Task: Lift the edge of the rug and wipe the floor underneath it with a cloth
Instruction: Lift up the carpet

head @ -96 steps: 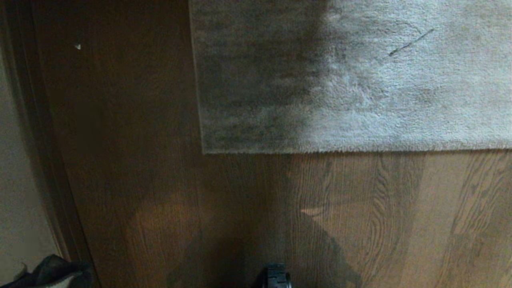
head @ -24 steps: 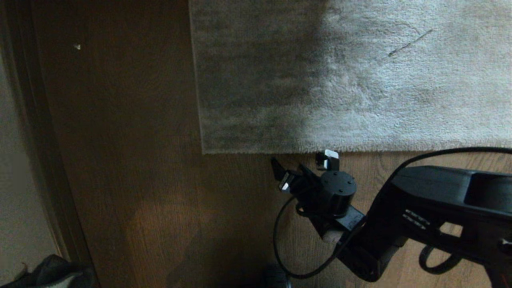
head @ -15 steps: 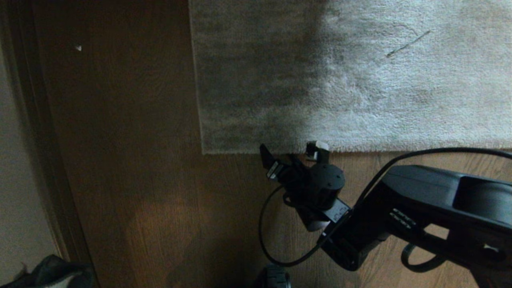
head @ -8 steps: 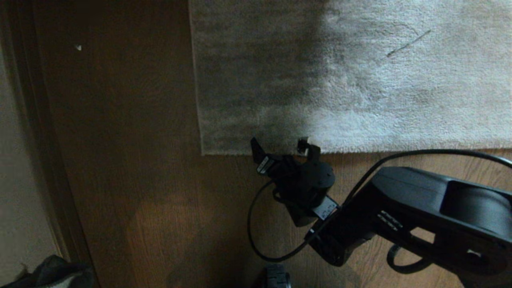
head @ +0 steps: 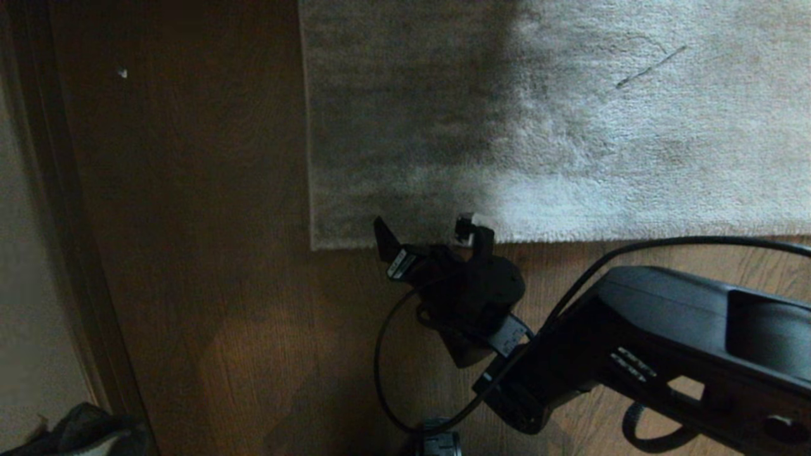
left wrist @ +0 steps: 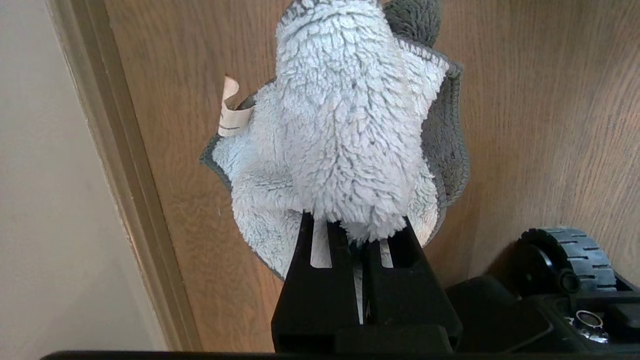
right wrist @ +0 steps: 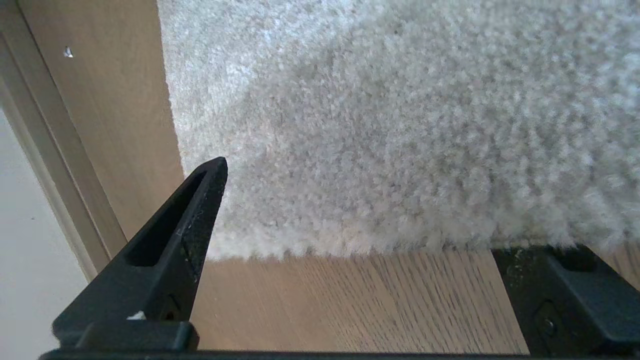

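Reaching the rug [head: 570,126] edge, right gripper [head: 423,231] spread wide.
We log left gripper [left wrist: 357,235] clamped on the cloth [left wrist: 345,130].

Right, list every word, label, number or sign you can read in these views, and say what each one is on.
None can be read.
Small tag on the cloth held in the left gripper: faint print, too blurred to read.
Pale label on a finger of the right gripper, at the rug edge: too small to read.
The rug and the floor show no text.
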Tool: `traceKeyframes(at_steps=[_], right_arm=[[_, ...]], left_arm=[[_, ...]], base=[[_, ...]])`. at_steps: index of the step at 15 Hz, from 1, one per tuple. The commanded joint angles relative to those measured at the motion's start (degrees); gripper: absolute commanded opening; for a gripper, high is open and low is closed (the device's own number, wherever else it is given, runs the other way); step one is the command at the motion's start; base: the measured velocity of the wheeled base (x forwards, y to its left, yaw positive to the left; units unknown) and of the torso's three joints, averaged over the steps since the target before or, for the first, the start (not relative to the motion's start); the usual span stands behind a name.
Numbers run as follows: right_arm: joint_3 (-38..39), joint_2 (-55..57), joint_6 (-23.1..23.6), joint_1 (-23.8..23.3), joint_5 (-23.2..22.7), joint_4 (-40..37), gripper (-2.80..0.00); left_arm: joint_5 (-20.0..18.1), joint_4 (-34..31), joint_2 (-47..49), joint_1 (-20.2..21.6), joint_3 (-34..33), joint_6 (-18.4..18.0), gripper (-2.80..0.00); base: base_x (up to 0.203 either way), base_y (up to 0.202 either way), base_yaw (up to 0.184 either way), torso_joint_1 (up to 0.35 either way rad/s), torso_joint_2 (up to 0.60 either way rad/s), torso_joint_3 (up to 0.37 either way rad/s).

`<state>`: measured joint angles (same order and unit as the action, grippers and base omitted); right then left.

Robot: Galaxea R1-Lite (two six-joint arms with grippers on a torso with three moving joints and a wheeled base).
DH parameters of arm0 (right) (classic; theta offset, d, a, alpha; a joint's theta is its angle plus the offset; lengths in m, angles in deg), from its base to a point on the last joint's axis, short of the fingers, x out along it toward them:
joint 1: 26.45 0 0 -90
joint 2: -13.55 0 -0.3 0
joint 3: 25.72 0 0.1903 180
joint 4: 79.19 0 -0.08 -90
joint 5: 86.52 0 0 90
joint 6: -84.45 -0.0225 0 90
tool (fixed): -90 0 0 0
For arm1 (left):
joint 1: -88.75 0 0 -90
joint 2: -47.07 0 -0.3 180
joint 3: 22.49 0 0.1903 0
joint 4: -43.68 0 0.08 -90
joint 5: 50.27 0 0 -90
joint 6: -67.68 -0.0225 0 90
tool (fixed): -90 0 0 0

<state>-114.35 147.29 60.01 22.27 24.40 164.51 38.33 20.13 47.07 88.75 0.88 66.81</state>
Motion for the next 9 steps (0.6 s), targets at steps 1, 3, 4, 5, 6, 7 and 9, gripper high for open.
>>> traceKeyframes(at_steps=[1,3,4,5,6,7,9], right_arm=[[-0.39,-0.24,-0.08,-0.41,0.17,2.89,0.00],[-0.69,-0.20,0.00,-1.13,0.09,2.89,0.00],[-0.91,-0.15,0.01,-1.54,0.00,2.89,0.00],[-0.97,-0.08,0.01,-2.04,0.00,2.89,0.00],[-1.09,-0.06,-0.07,-2.67,-0.06,2.89,0.00],[-1.52,-0.06,-0.01,-3.24,-0.74,2.89,0.00],[-1.79,-0.15,0.01,-4.05,-2.15,2.89,0.00]], left_arm=[[0.00,0.01,0.00,0.00,0.00,-0.05,-2.80],[0.00,0.01,0.00,0.00,0.00,0.00,-2.80],[0.00,0.01,0.00,0.00,0.00,0.00,-2.80],[0.00,0.01,0.00,0.00,0.00,0.00,-2.80],[0.00,0.01,0.00,0.00,0.00,0.00,-2.80],[0.00,0.01,0.00,0.00,0.00,0.00,-2.80],[0.00,0.01,0.00,0.00,0.00,-0.08,-2.80]], base=[[0.000,0.000,0.000,0.000,0.00,0.000],[0.000,0.000,0.000,0.000,0.00,0.000],[0.000,0.000,0.000,0.000,0.00,0.000],[0.000,0.000,0.000,0.000,0.00,0.000],[0.000,0.000,0.000,0.000,0.00,0.000],[0.000,0.000,0.000,0.000,0.00,0.000],[0.000,0.000,0.000,0.000,0.00,0.000]])
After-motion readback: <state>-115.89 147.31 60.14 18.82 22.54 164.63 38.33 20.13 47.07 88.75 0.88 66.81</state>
